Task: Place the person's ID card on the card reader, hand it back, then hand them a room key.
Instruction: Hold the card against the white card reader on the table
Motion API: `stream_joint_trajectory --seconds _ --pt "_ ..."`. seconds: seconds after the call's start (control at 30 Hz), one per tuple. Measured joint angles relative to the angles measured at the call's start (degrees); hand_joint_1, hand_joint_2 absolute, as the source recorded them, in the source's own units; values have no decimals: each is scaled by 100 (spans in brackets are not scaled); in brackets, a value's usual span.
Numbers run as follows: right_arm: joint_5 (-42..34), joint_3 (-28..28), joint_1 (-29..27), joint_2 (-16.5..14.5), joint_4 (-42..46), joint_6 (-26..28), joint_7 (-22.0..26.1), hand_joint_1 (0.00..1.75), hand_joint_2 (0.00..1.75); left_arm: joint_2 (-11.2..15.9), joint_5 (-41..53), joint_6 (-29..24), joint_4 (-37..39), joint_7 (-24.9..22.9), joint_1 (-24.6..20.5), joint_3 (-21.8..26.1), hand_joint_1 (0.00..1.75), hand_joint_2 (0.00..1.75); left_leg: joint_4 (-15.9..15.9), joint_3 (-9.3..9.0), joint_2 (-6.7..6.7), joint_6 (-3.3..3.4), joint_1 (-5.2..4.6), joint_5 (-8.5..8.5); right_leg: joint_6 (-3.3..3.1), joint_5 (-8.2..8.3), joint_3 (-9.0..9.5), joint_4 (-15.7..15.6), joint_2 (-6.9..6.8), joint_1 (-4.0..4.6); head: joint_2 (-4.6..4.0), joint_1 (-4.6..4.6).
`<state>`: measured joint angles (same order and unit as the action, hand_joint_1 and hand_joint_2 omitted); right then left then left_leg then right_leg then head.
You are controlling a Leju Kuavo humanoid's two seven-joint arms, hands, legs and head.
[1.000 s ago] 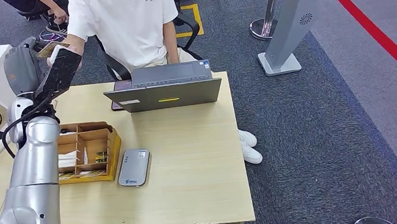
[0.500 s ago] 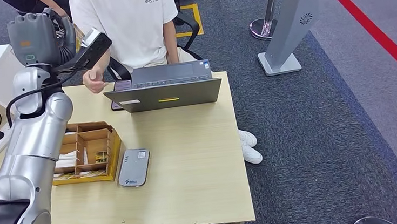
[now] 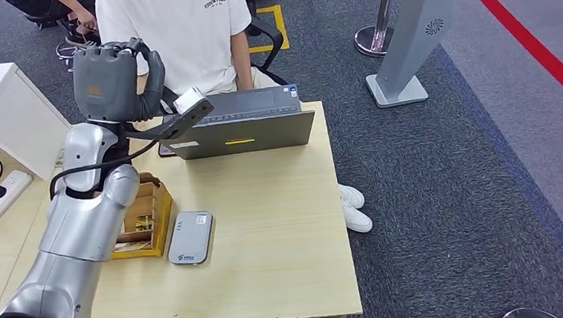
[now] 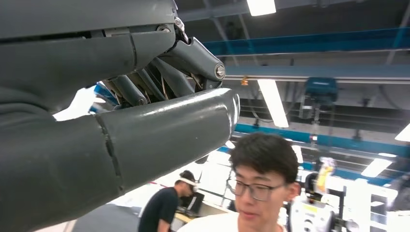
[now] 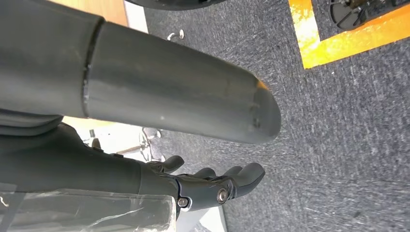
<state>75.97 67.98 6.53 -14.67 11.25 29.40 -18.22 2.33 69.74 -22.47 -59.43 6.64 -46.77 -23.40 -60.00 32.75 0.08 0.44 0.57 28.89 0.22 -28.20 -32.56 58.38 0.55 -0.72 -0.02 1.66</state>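
apparently mid-carry: left hand (image 3: 111, 80) raised over desk's far edge, just before person (image 3: 175, 30), fingers curled inward. cannot tell whether id card sits inside; card hidden. card reader (image 3: 191, 238) lies flat beside wooden organizer (image 3: 149, 217), within left arm's reach, likely next target. right hand (image 5: 203, 186) hangs over carpet, fingers loose and apart, holding nothing.

Light wood counter (image 3: 270, 237): grey laptop (image 3: 241, 124) at far edge, card reader (image 3: 191, 237) beside divided wooden box (image 3: 145, 221), near edge.
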Motion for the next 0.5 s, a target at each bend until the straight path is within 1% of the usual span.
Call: stream_joint_trajectory --seconds 0.37,0.5 --pt "-237 136 1 -2 -32 220 -128 0 0 331 -201 617 -1640 -152 845 -1014 175 0 0 1 0 0 0 0 0 0 0 -1 -2 0 0 1" --pt "-275 181 2 -2 -35 260 -154 0 0 415 -277 716 -1945 -203 984 -1202 0 175 0 1 0 0 0 0 0 0 0 -1 -2 0 0 1"
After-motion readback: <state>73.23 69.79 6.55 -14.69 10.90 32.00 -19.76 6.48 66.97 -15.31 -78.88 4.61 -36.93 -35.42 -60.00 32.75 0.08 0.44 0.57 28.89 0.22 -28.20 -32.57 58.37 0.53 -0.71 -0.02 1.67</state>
